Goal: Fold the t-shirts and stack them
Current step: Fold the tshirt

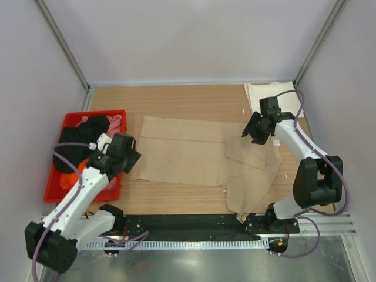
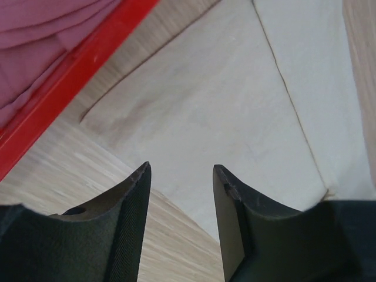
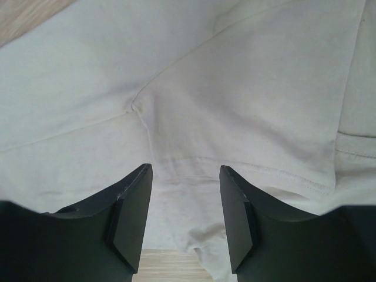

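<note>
A tan t-shirt [image 1: 188,155] lies spread across the middle of the table, with a sleeve flap folded over its right part and one end hanging toward the near edge. My left gripper [image 1: 131,154] hovers at the shirt's left edge. In the left wrist view it [image 2: 181,167] is open and empty above the tan cloth [image 2: 235,100]. My right gripper [image 1: 254,134] is over the shirt's right side. It [image 3: 185,167] also stands open with nothing between its fingers, above a sleeve seam [image 3: 141,108]. A folded cream-white t-shirt [image 1: 267,94] lies at the back right.
A red bin [image 1: 67,120] stands at the left edge and holds black [image 1: 94,126], pink [image 1: 114,121] and orange [image 1: 71,178] shirts. Its rim [image 2: 76,64] and the pink cloth [image 2: 35,35] show in the left wrist view. Walls close in the table at the back and sides.
</note>
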Motion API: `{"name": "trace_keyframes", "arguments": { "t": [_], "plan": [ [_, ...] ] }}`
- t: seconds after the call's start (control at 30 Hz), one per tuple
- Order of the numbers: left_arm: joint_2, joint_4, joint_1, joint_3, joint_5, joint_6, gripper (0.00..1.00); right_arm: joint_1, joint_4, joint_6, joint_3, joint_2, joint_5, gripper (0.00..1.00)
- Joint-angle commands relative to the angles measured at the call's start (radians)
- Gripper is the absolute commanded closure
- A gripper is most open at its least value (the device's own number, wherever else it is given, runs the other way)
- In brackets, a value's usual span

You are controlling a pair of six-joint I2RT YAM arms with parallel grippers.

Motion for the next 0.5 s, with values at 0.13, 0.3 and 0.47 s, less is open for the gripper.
{"name": "trace_keyframes", "arguments": {
  "t": [0.13,0.3,0.47],
  "plan": [
    [-0.187,0.054,0.004,-0.186,-0.179,-0.405,0.50,-0.005,0.036,-0.028,-0.022,-0.079,-0.056,0.44],
    [-0.049,0.050,0.002,-0.168,-0.147,-0.425,0.50,-0.007,0.064,-0.016,-0.043,-0.081,-0.086,0.44],
    [0.043,0.111,-0.001,-0.212,-0.110,-0.463,0.52,-0.005,0.069,-0.023,-0.057,-0.064,-0.084,0.44]
  ]
}}
